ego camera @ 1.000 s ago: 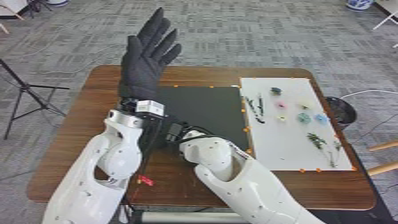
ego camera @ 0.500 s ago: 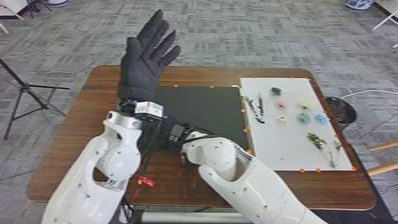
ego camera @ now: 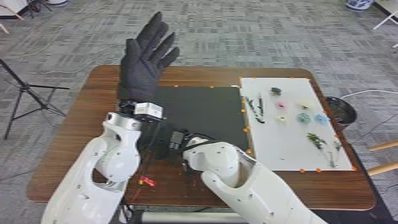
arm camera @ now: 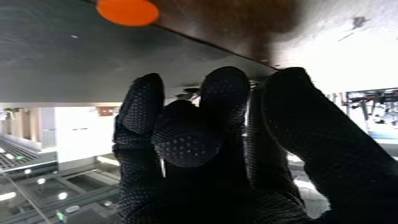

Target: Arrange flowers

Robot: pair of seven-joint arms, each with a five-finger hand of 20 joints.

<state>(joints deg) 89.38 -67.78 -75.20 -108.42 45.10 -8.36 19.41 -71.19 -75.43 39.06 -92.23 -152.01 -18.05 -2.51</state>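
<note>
Grey carpet surrounds a wooden table where loose flowers lie on a white board

Grey carpet (ego camera: 222,30) runs out around the brown table (ego camera: 67,150), with a black tripod (ego camera: 37,97) standing off to the left and a dark bin (ego camera: 341,112) beside the table on the right. A dark mat (ego camera: 204,107) covers the middle of the tabletop, and the white board (ego camera: 293,159) lies just to its right, orange markers (arm camera: 127,11) along the edges.

All the flowers I can make out are on that board. A dark blue bloom (ego camera: 276,91) sits toward the far end; nearer come a pink bloom (ego camera: 281,105), two pale yellow ones, and two blue ones side by side. A leafy green sprig (ego camera: 316,141) and some thin stems (ego camera: 337,150) lie toward the near end, while slender dark branches (ego camera: 260,109) lie along the side next to the mat.

The left hand (ego camera: 142,75) points up and away from the robot above the far left of the table, open, fingers spread. The right hand (ego camera: 163,145) is low between the two arms, well apart from the flowers; its fingers are loose and mostly straight, one bent inward. Near the table's close side lies a small red item (ego camera: 147,181).
</note>
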